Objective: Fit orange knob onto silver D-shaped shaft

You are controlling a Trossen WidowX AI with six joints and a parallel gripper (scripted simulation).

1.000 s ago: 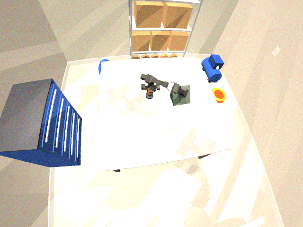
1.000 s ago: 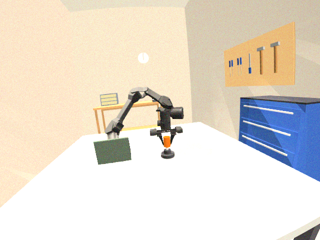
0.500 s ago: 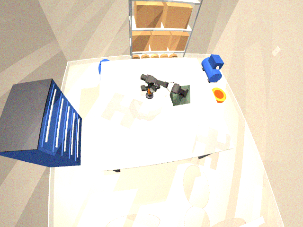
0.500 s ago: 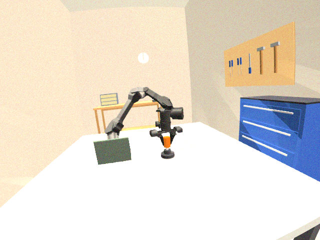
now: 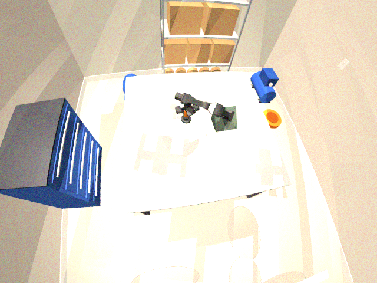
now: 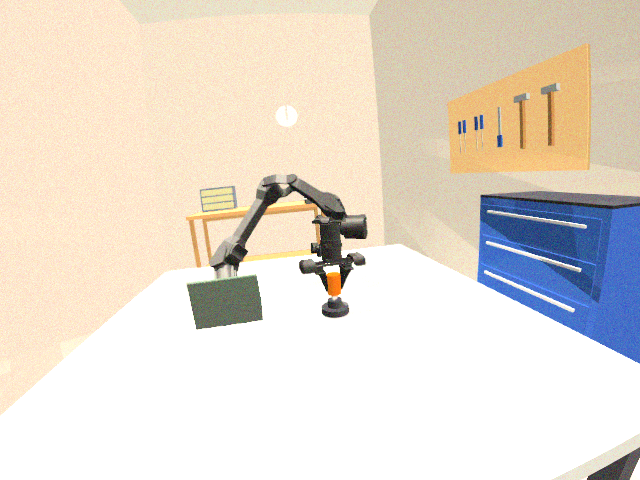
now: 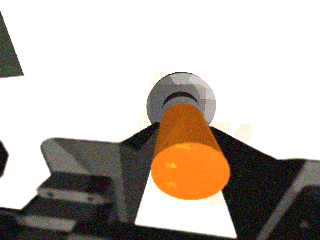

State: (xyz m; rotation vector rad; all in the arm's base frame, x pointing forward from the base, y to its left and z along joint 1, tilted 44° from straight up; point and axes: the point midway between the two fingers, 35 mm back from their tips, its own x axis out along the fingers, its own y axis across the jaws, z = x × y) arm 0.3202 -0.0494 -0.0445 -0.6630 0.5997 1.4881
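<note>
The orange knob (image 5: 185,114) (image 6: 333,283) (image 7: 186,130) is upright between the fingertips of my gripper (image 6: 334,287) (image 7: 182,129), which is shut on it. The dark round pedestal (image 5: 185,120) (image 6: 335,311) (image 7: 154,102) stands on the table directly below the knob. In the exterior view a small bit of the silver shaft (image 6: 334,298) shows between the knob's lower end and the pedestal, so the knob is not down against the pedestal. The knob's hole and the flat sides are hidden, and I cannot tell whether they line up.
A dark green panel (image 5: 227,125) (image 6: 225,304) stands by the arm's base. The white table (image 5: 198,183) (image 6: 320,392) carries arm, panel and pedestal. A blue drawer cabinet (image 5: 30,146) (image 6: 547,248) stands beyond one side, and a blue machine (image 5: 263,86) and an orange-yellow round object (image 5: 273,118) lie beyond the panel.
</note>
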